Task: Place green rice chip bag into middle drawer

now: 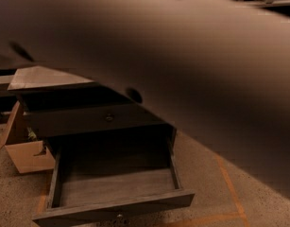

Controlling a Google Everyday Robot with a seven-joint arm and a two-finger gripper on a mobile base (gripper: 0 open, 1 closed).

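Arm housing [191, 65], a blurred brown-grey bulk close to the lens, fills the top and right of the camera view from corner to corner. The gripper lies out of view, so I cannot tell its state. Below the arm stands a dark wooden drawer cabinet [45, 78] with a pale top. Its open drawer [111, 207] is pulled well out toward the camera, and inside it only the bare plank bottom shows. Just above it is a shut drawer front [88, 122] with a small round knob [109, 118]. The green rice chip bag shows nowhere, so I cannot tell where it is or how it looks. The speckled tan floor [206, 174] carries orange tape lines [229, 183]. A cardboard box [29, 156] sits beside the cabinet's left side.
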